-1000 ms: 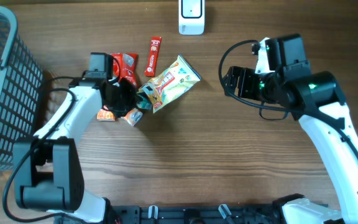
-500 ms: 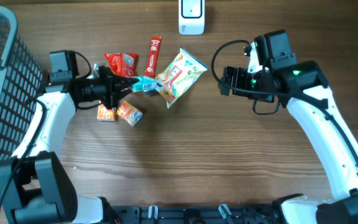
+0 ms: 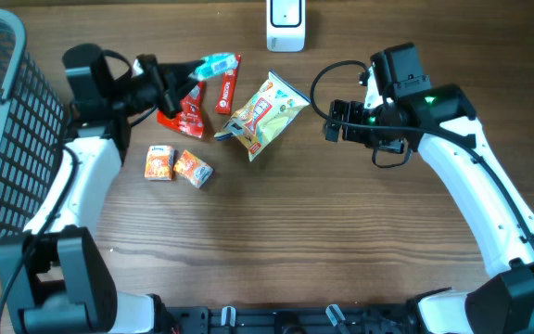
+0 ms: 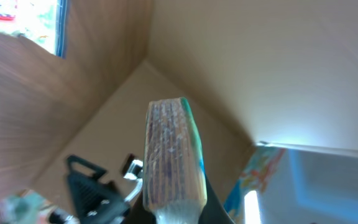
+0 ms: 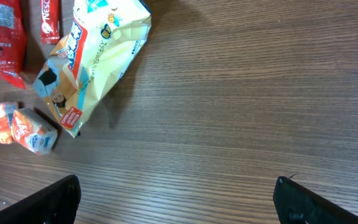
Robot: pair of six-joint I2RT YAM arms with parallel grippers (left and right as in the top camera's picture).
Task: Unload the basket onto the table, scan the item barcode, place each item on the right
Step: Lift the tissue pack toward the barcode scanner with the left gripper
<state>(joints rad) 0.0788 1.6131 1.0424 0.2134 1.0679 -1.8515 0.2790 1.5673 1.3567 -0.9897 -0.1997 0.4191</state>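
Overhead: left jaws clenched on teal packet, its long axis pointing ahead of them toward scanner; right jaws released, empty, farther from scanner.

- Logged the left arm how?
- Found it stretched toward the far left of the table, wrist high and tipped upward. Noted left gripper pinched tight on a teal packet.
- And the right arm?
- Found it bent at the elbow, reaching inward from the right side. Noted right gripper pointing left, high over the table, jaws spread wide, fingers sitting at both lower corners of the wrist view.
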